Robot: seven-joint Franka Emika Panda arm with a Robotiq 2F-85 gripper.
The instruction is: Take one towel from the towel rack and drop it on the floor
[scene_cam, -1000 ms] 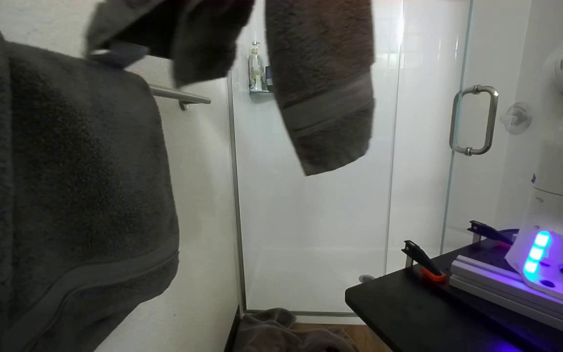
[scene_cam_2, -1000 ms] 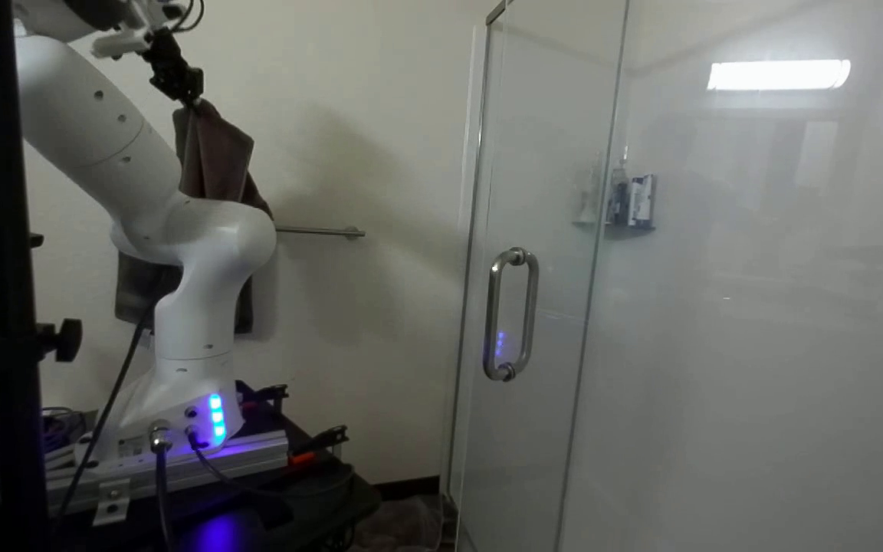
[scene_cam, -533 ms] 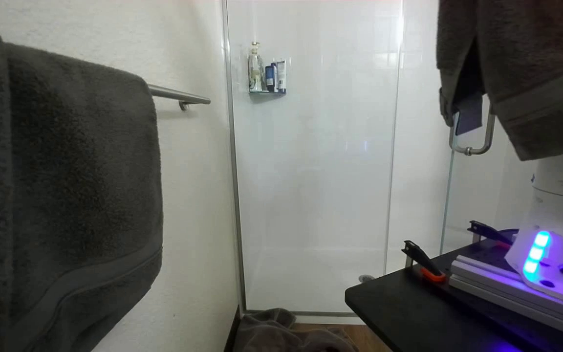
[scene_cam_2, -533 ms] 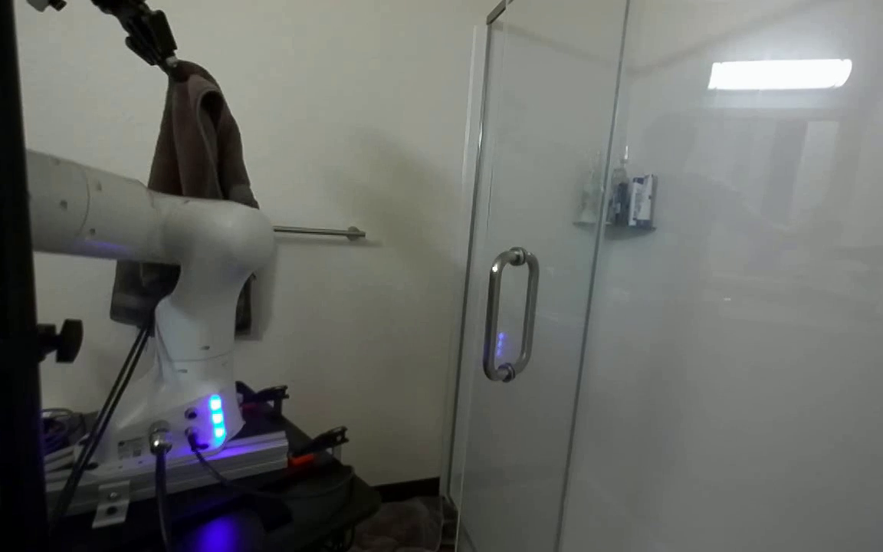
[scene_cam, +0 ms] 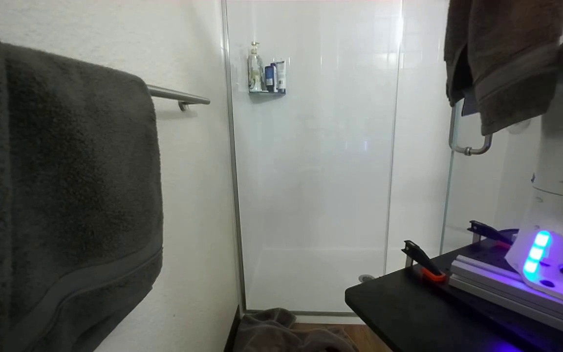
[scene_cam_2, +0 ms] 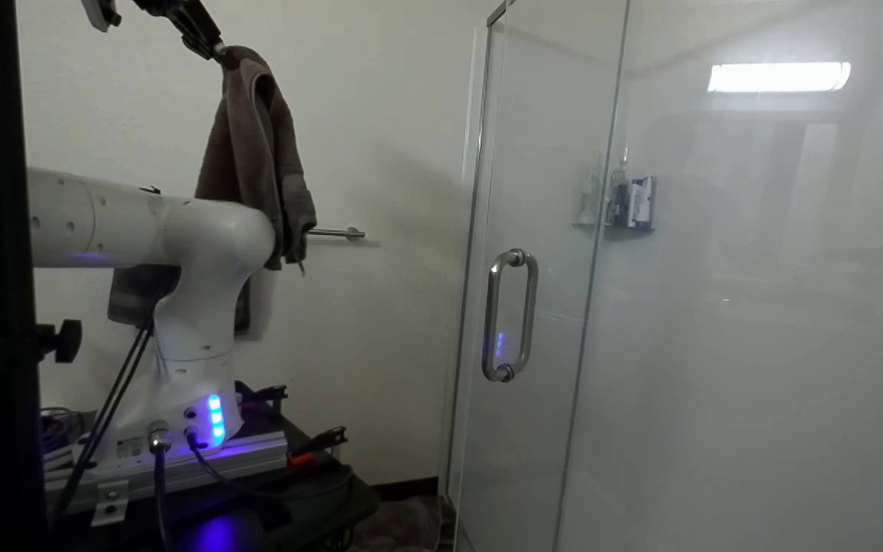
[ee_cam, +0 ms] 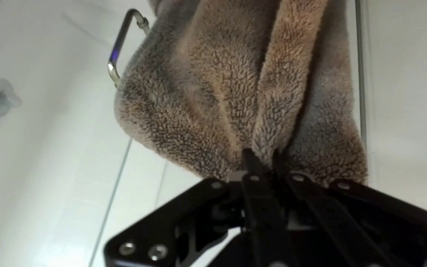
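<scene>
My gripper (ee_cam: 264, 158) is shut on a grey-brown towel (ee_cam: 228, 74), pinching a fold of it in the wrist view. In an exterior view the gripper (scene_cam_2: 219, 52) is high up and the held towel (scene_cam_2: 246, 138) hangs below it, partly behind the arm. In an exterior view the held towel (scene_cam: 511, 63) hangs in the air at the upper right, away from the rack. Another grey towel (scene_cam: 81, 171) hangs on the metal towel rack (scene_cam: 179, 95) at the left. A crumpled towel (scene_cam: 281, 337) lies on the wooden floor (scene_cam: 367, 337).
The black table (scene_cam: 399, 303) carries the robot base (scene_cam: 555, 274) and clamps (scene_cam: 423, 259). A glass shower door with a metal handle (scene_cam_2: 494, 314) stands beside it. A small shelf with bottles (scene_cam: 267, 78) is inside the shower. A black stand (scene_cam_2: 4, 307) is in front.
The held towel has swung away from the rack, over to the robot's base side. The gripper has risen, still gripping it. The towel on the rack now hangs still.
</scene>
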